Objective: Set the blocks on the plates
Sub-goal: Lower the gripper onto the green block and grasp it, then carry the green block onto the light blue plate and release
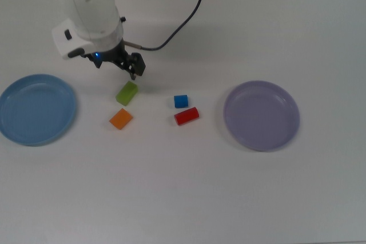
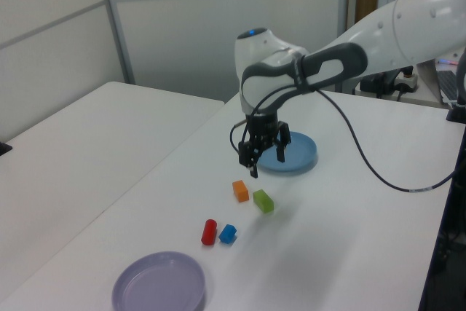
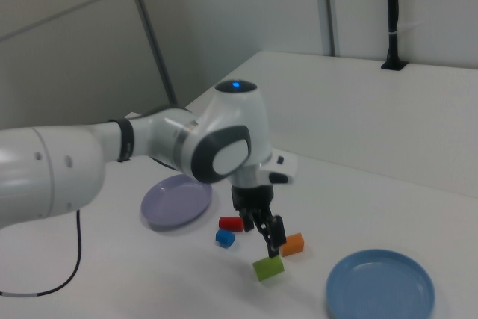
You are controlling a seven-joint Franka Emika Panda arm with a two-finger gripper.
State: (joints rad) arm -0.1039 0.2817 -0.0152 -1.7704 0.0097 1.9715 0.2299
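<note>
White table [image 1: 240, 198] below; spread-fingered gripper [image 1: 117, 66] hangs empty; green block [image 1: 127, 92] just beneath the jaws, lying diagonally.

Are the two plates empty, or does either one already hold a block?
Both empty. The light blue plate and the lavender plate show bare insides in the top view; all four blocks lie on the table between them.

In the top view the robot arm [image 1: 91, 10] is cut off by the upper edge, and its wrist hides 1 of the gripper [image 1: 117, 67] fingers. In the left view the gripper covers part of the light blue plate [image 2: 300, 152].
</note>
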